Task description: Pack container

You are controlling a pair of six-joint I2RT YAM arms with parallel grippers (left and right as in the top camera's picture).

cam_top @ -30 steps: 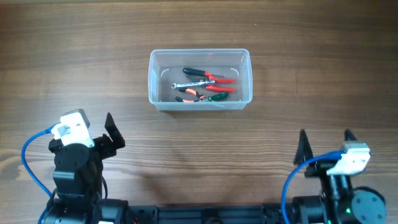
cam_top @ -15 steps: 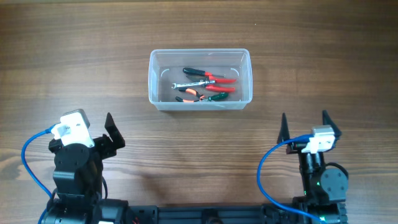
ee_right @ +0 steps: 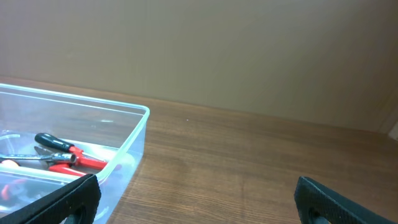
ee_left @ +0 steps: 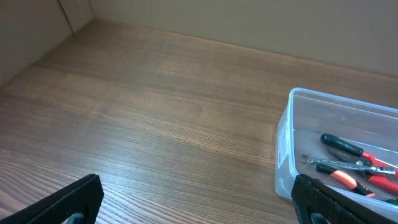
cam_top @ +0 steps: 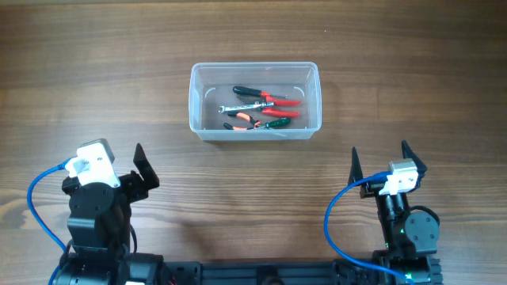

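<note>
**Desk:** Where is the tub?

**Photographer:** The clear plastic tub (cam_top: 192,101) stands upright on the wooden tabletop (cam_top: 412,63), out beyond the two arms and roughly midway between them. It is well apart from both. The left wrist camera catches its corner at the right edge of the view, and the right wrist camera has it at the left.

**Desk:** What's inside?

**Photographer:** A small heap of things lies on the bottom. There are red-handled pliers (cam_top: 273,100), a silver wrench (cam_top: 242,105) touching them, and a smaller pair of pliers with orange grips (cam_top: 242,120) nearer the front wall. Beside that is a green-handled piece (cam_top: 277,123), possibly a screwdriver, though it is too small to be sure.

**Desk:** And the arms?

**Photographer:** The left tool (ee_left: 199,200) hovers low over bare wood at the near left, its fingers spread wide with nothing between them. The right tool (cam_top: 379,158) sits at the near right, pointing toward the tub. It is parted just as wide and is equally empty-handed. Blue cables (cam_top: 40,206) loop beside each arm.
</note>
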